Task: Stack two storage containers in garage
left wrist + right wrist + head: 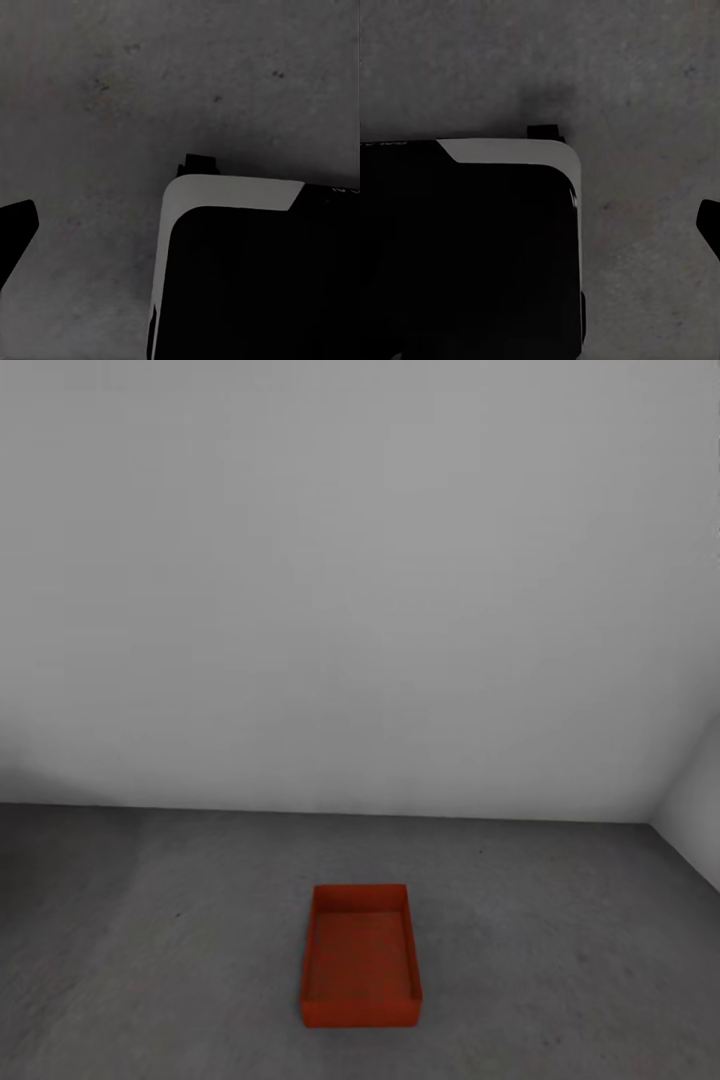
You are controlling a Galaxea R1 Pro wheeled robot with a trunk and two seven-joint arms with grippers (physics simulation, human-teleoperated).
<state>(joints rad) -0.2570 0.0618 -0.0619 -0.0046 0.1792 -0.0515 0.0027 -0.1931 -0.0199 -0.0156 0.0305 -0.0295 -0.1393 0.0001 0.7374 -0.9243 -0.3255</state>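
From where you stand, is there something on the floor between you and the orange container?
Nothing visible does. The container sits open and empty on the grey floor, near the wall, with bare concrete on the near side.

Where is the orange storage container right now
In the head view, the storage container sits open and empty on the grey concrete floor, low and near centre, short of the pale wall.
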